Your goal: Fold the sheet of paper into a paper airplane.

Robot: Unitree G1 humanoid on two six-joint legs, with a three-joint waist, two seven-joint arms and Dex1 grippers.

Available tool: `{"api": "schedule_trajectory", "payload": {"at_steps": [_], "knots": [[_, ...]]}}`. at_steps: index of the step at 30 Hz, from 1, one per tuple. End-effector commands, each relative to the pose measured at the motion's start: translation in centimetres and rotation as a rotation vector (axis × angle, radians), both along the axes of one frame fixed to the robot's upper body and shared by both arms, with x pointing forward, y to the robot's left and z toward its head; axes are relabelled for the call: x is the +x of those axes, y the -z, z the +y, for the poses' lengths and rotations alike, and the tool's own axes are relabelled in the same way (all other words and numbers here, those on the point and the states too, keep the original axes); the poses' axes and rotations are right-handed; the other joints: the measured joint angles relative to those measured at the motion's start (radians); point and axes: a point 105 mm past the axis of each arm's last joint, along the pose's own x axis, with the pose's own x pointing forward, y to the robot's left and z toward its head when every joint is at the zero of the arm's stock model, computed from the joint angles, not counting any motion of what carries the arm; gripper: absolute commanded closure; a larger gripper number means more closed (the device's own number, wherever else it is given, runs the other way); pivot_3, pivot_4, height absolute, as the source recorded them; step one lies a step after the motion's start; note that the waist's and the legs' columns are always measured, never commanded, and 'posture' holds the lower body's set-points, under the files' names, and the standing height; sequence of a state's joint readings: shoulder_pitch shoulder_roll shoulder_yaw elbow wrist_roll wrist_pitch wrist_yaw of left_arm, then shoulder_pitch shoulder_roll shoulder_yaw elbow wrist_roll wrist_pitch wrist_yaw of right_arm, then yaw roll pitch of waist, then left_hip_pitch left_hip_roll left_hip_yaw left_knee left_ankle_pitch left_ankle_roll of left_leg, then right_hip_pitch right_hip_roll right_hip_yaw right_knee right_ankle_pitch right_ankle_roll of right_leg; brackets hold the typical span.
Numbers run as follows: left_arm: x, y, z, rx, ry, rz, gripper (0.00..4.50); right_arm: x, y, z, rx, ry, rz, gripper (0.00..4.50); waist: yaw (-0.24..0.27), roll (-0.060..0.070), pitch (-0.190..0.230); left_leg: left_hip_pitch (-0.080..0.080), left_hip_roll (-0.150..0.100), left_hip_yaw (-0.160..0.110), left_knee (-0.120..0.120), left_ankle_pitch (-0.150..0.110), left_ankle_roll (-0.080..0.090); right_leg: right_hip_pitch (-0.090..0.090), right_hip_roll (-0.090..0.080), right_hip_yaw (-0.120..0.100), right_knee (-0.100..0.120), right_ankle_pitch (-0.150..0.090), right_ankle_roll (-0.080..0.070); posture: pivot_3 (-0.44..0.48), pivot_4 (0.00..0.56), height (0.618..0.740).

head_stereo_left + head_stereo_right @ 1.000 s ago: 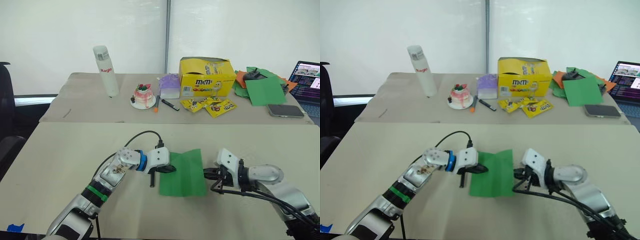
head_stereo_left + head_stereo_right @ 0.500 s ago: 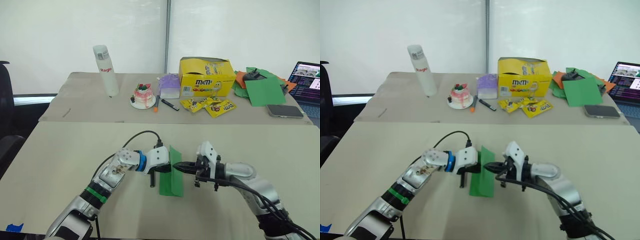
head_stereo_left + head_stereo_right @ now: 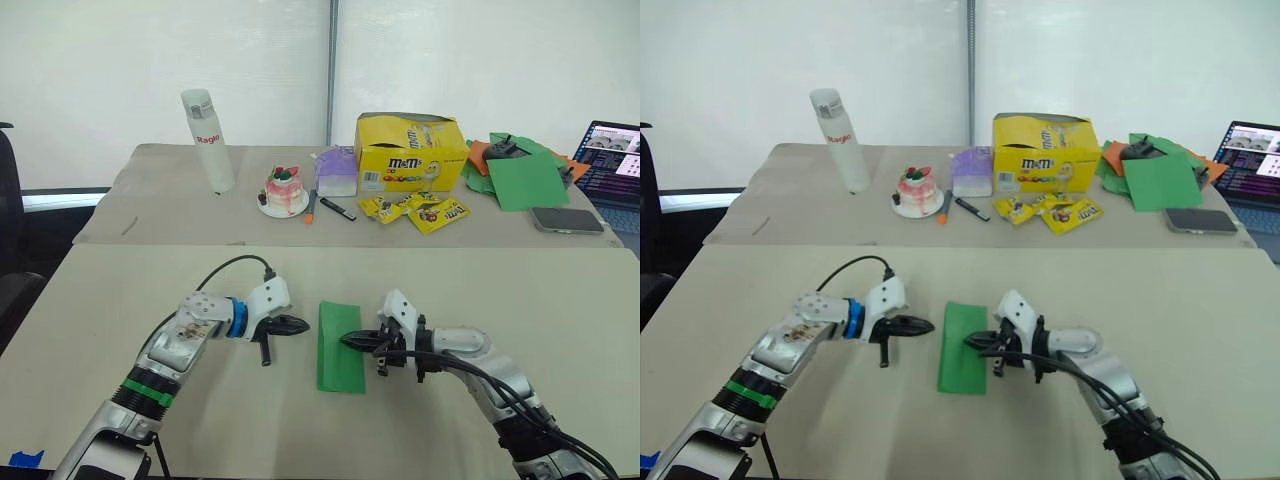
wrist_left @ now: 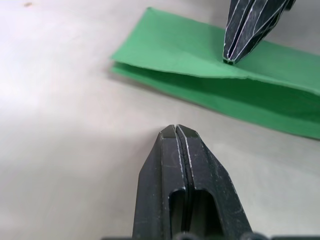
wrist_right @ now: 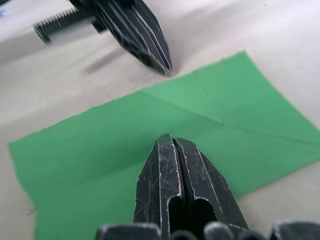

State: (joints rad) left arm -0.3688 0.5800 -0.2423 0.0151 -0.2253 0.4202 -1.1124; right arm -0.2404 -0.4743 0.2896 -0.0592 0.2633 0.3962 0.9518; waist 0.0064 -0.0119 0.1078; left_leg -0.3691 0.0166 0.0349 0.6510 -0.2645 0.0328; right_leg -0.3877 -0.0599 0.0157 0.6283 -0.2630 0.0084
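Observation:
The sheet of paper (image 3: 340, 352) lies on the near table, folded in half lengthwise into a narrow bright-green strip with creases. My right gripper (image 3: 347, 341) is shut, and its tip rests on the top layer near the strip's middle (image 4: 190, 62). My left gripper (image 3: 302, 324) is also shut, holds nothing and hovers just left of the strip, a short gap away from its edge. In the right wrist view the paper (image 5: 100, 135) spreads under my shut right gripper (image 5: 167, 142), with the left gripper (image 5: 161, 64) just beyond its far edge.
On the back table stand a white bottle (image 3: 209, 140), a small cake on a plate (image 3: 285, 190), a purple box (image 3: 337, 172), the yellow candy box (image 3: 412, 152) with candy packets (image 3: 420, 210), a pile of green and orange sheets (image 3: 520, 170), a phone (image 3: 570, 220) and a laptop (image 3: 615, 160).
The right gripper swept the paper's right half over to the left, folding the flat sheet into a narrow strip. The left gripper pulled back to the left, off the paper.

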Motion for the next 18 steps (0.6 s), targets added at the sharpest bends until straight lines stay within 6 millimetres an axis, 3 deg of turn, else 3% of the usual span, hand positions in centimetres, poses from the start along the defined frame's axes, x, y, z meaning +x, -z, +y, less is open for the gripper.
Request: {"api": "schedule_trajectory", "payload": {"at_steps": [1,4,11,18], "knots": [[-0.3,-2.6,-1.5,-0.14,0.022,-0.023,4.5,0.2,1.0,-0.2,-0.077,-0.011,-0.025,4.45,0.001,0.0,0.0,0.0,0.0,0.0,0.0,0.0,0.0,0.0,0.0,0.0,0.0,0.0,0.0,0.0,0.15,0.738],[-0.7,-2.8,-2.8,-0.182,0.041,-0.003,4.5,0.7,1.7,-1.0,-0.127,0.019,-0.035,4.45,0.003,0.0,0.0,0.0,0.0,0.0,0.0,0.0,0.0,0.0,0.0,0.0,0.0,0.0,0.0,0.0,0.15,0.738],[-1.7,1.2,-4.5,-0.02,0.117,0.019,4.5,2.3,1.2,-2.3,-0.153,0.128,-0.079,4.45,0.004,0.0,0.0,0.001,0.0,0.0,0.0,0.0,0.0,0.001,0.0,0.001,0.001,0.0,0.0,0.0,0.15,0.738],[-1.8,3.1,-5.6,0.035,0.132,0.007,4.5,2.4,0.1,-2.5,-0.117,0.139,-0.088,4.45,0.006,0.0,0.0,0.001,-0.001,0.0,0.0,0.0,0.0,0.001,0.0,0.001,0.0,0.0,0.0,0.0,0.15,0.738]]}}
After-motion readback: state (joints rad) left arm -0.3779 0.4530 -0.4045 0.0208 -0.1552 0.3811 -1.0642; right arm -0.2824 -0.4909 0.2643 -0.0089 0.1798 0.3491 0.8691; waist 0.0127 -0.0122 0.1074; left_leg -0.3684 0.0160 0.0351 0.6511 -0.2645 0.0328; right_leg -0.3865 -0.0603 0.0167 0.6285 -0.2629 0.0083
